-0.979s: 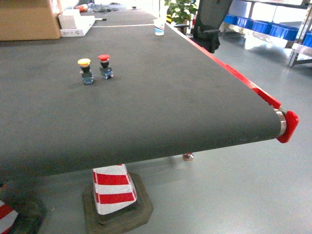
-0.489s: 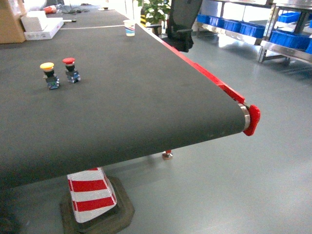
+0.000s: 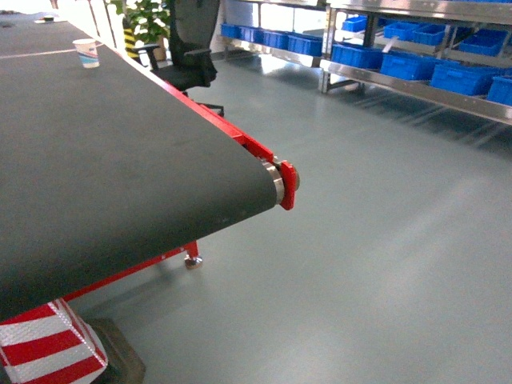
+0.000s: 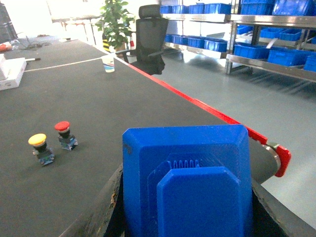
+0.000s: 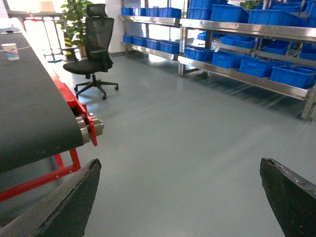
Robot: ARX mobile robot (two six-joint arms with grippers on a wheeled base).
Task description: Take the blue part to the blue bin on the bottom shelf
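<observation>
Left fingers [image 4: 111,207] clamped on blue part [image 4: 187,180] above belt [image 4: 98,108], right fingers [image 5: 74,197] spread wide, empty, shelf [image 5: 247,74] bins [image 5: 291,76] apparently far off.

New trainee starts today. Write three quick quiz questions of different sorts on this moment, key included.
1. True or false: the left gripper holds the moulded blue plastic part.
2. The black mesh office chair stands: A) on the dark conveyor belt; B) on the grey floor; C) on the steel rack.
3. Fill in: the open right gripper holds ____.

Key: 1 true; 2 B; 3 nothing.
</observation>
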